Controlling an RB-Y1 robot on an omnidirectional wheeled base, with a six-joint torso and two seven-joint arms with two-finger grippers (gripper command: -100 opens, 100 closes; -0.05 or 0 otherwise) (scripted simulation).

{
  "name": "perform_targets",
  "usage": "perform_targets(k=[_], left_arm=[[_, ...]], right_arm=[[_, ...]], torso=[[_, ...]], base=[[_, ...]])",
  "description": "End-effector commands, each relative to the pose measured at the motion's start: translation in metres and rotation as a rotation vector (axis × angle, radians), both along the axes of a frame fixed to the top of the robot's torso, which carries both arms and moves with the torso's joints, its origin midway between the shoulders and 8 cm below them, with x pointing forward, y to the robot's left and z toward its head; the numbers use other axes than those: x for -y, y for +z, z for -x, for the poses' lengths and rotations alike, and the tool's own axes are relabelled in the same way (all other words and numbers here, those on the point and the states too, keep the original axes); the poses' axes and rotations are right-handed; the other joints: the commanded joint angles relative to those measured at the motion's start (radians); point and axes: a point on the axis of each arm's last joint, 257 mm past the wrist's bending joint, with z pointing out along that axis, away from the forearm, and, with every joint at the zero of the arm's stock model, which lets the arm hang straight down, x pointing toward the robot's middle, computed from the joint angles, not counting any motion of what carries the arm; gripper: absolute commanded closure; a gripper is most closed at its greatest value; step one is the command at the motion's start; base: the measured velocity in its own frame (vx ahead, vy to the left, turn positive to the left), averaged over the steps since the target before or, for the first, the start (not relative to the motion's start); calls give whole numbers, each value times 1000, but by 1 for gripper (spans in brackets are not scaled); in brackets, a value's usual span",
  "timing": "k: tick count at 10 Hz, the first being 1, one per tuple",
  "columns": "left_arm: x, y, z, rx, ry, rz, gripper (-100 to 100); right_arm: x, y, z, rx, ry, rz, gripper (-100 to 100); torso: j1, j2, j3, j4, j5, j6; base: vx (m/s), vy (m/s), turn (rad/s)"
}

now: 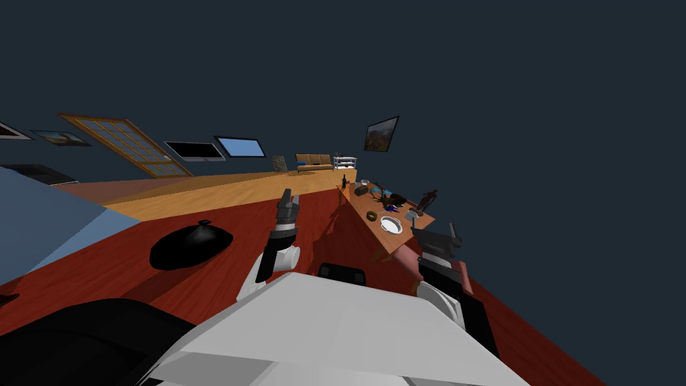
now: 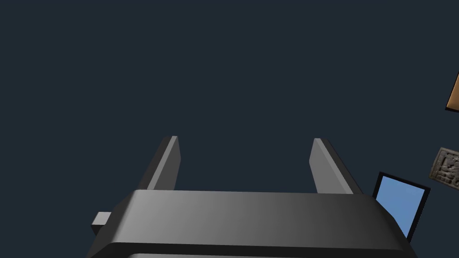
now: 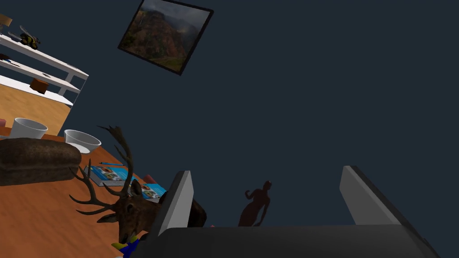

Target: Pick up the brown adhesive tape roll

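The brown tape roll (image 1: 371, 216) lies as a small ring on the orange table (image 1: 365, 203) to my right, just beside a white bowl (image 1: 391, 224). My right gripper (image 1: 453, 233) hovers at the table's near end, short of the roll and further right. In the right wrist view the right gripper (image 3: 269, 179) is open with nothing between its fingers, looking over the table past an antlered deer head (image 3: 130, 210) and a dark figurine (image 3: 256, 204). My left gripper (image 1: 289, 196) is raised over the red floor, and the left gripper (image 2: 244, 143) stands open and empty.
The table also carries a dark bottle (image 1: 344, 181), two white bowls (image 3: 82, 139), blue magazines (image 3: 110, 174) and a dark brown lump (image 3: 36, 159). A black domed object (image 1: 191, 244) sits on the floor to my left. A sofa (image 1: 314, 161) and white shelves (image 1: 345, 162) stand far back.
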Motion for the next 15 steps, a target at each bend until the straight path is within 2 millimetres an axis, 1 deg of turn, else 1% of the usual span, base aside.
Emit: perform_targets(k=[1, 2, 5, 6, 9, 10, 12, 13, 15], left_arm=[[0, 0, 0, 0, 0, 0, 0], [0, 0, 0, 0, 0, 0, 0], [0, 0, 0, 0, 0, 0, 0], [0, 0, 0, 0, 0, 0, 0], [0, 0, 0, 0, 0, 0, 0], [0, 0, 0, 0, 0, 0, 0], [0, 0, 0, 0, 0, 0, 0], [0, 0, 0, 0, 0, 0, 0], [0, 0, 0, 0, 0, 0, 0]], right_arm=[[5, -4, 0, 4, 3, -51, -100], [11, -10, 3, 6, 1, -93, -100], [18, -17, 3, 10, 5, -170, -100], [25, -24, 6, 13, 0, -217, -100], [30, -31, 6, 16, 2, -283, -100], [38, -39, 10, 20, -8, -334, -100], [42, -46, 10, 23, -7, -392, -100], [49, -54, 15, 28, -20, -435, -100], [53, -62, 15, 31, -20, -503, -100]], torso=[[0, 0, 0, 0, 0, 0], [0, -1, 0, 0, 0, 0], [0, -1, 0, 0, 0, 0], [0, -1, -1, 0, 0, 0], [0, -1, -1, 0, 0, 0], [0, -2, -1, 0, 0, 0], [0, -1, -1, 0, 0, 0], [0, -1, -1, 0, 0, 0], [0, -2, -1, 0, 0, 0]], base=[[-16, 2, -3], [-21, 6, 119], [-12, -1, 35], [-13, 2, 163], [-9, -2, 21], [-7, 0, 151], [-8, -3, 53], [-4, 0, 123], [-2, -2, 56]])
